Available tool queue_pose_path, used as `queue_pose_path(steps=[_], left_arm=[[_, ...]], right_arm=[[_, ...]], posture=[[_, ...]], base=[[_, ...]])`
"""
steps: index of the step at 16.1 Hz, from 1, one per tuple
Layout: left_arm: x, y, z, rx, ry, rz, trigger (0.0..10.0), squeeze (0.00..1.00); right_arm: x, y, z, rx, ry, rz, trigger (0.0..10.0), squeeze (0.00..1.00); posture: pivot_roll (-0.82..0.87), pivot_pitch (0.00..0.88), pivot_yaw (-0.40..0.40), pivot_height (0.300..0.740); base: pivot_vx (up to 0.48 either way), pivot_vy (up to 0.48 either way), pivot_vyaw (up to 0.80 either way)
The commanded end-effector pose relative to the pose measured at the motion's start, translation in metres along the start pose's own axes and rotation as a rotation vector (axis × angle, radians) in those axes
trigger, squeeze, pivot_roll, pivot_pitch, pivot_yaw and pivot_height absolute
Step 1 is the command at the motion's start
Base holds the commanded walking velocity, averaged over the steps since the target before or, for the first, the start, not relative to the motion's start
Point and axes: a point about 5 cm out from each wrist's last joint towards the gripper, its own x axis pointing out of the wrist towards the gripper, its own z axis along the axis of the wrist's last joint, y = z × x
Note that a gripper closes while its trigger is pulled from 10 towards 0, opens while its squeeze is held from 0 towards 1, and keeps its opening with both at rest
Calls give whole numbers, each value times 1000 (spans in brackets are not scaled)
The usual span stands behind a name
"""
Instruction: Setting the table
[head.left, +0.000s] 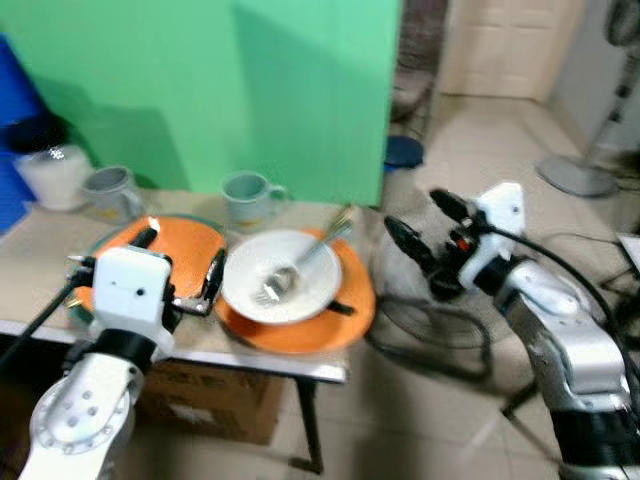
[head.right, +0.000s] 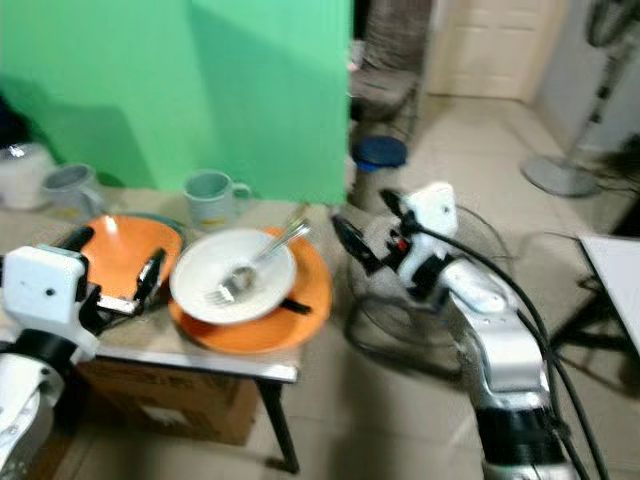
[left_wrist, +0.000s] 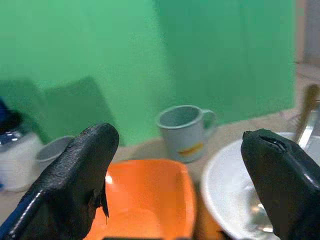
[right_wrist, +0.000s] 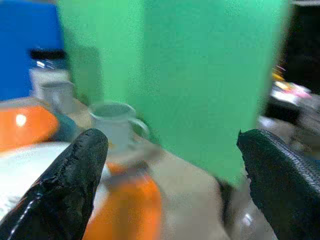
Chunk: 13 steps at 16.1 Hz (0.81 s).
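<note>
Over at the worktop's (head.left: 40, 250) far left corner stand a white jar with a dark lid (head.left: 45, 165) and a grey mug (head.left: 112, 190), and just in front of them lies an orange bowl on a green plate (head.left: 180, 250), with the left gripper (head.left: 180, 265) hanging over its near side, fingers spread wide and holding nothing. Moving along the far edge, a second grey-green mug (head.left: 248, 200) stands against the green screen (head.left: 250, 90). Toward the right end a white bowl (head.left: 282, 275) sits on an orange plate (head.left: 350, 310), a fork (head.left: 300, 268) resting inside it with the handle pointing to the far right corner. Off the worktop's right edge, above the floor, the right gripper (head.left: 418, 225) floats with its fingers open too, empty. This looks like the gap between placements: dishes are down, nothing is in hand. A sensible next move is for the left fingers to drop onto the orange bowl's rim, or for the right arm to swing in toward the white bowl; the fork could slip out if the bowl tilts. The left wrist view shows a yellow mark on the mug that the head views show too, while the right wrist view picks out a blue panel (right_wrist: 27, 47) behind the jar.
</note>
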Motion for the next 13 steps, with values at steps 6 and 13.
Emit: queue_pose_path(steps=[6, 13], left_arm=[[-4, -3, 3, 36, 110, -304, 10000, 0], [-10, -6, -7, 129, 234, -571, 10000, 0]], right_arm=[[19, 12, 35, -282, 15, 415, 10000, 0], [61, 33, 18, -614, 163, 603, 10000, 0]], posture=[[-5, 0, 29, 740], [-28, 0, 30, 740]], base=[[0, 0, 0], [0, 0, 0]])
